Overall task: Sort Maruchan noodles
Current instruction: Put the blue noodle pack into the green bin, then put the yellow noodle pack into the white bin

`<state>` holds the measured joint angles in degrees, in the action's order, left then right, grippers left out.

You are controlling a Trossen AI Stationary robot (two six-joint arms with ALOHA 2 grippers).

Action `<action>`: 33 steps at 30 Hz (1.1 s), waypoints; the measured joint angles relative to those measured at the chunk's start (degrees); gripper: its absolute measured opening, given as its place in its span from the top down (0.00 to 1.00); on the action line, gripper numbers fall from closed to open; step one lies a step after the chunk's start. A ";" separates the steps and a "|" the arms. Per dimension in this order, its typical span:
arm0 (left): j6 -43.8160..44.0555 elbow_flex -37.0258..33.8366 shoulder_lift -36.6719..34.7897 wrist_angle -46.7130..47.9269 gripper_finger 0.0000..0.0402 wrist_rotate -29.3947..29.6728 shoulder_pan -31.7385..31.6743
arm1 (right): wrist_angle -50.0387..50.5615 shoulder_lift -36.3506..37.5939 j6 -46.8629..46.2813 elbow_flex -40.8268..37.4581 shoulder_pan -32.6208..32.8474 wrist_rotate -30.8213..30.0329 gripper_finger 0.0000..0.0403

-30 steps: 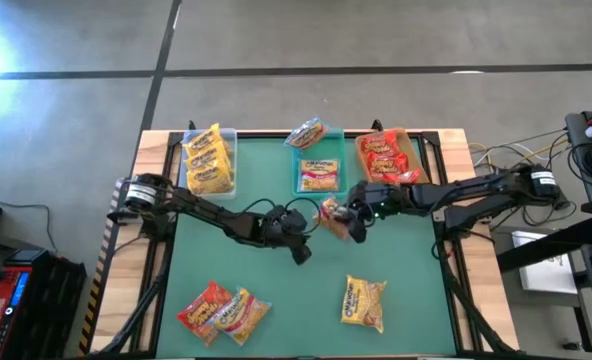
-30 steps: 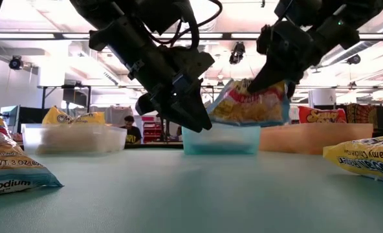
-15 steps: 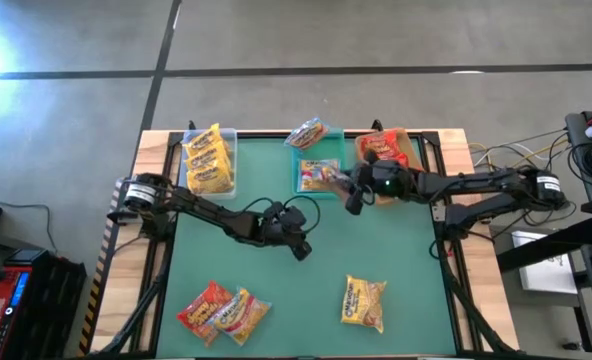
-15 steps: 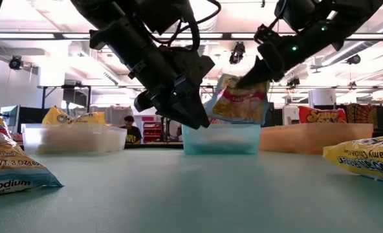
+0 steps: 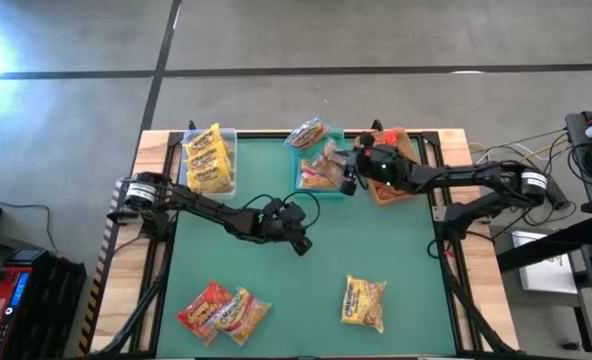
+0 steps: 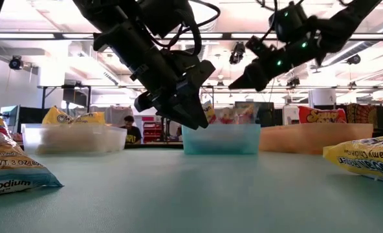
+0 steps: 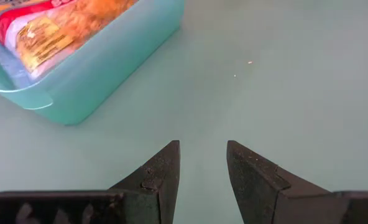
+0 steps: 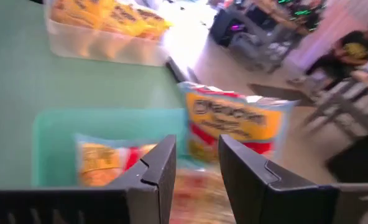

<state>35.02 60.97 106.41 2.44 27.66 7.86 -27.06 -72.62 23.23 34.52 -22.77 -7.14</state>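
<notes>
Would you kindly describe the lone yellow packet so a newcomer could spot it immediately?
Start from the green table seen from above and go to its near right part, away from the three bins at the far edge. The yellow packet lies there flat and alone, while the only other loose packets sit as a pair at near left.

Grey concrete floor (image 5: 376,40) with dark seams fills the upper frame; ceiling lights (image 6: 43,35) glow across the hall behind.

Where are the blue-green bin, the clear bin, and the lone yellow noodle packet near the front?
Blue-green bin (image 6: 221,144), low view, front wall.
Clear bin (image 6: 72,141), low view, front wall.
Yellow noodle packet (image 5: 364,301), high view, middle.
</notes>
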 joint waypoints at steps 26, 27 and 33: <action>-1.70 0.00 -3.16 4.19 0.71 -0.32 -0.21 | 34.02 7.86 -28.72 7.28 2.16 21.30 0.72; -2.05 0.00 -3.24 4.16 0.71 -1.29 -0.14 | 34.04 8.43 -30.47 6.68 3.56 22.13 0.72; -4.54 0.00 -2.84 2.86 0.71 -7.54 0.00 | 34.08 9.42 -41.40 3.65 15.02 20.96 0.72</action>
<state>30.48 60.97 103.57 5.31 20.12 7.86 7.03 -63.20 -18.18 38.18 -7.75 13.81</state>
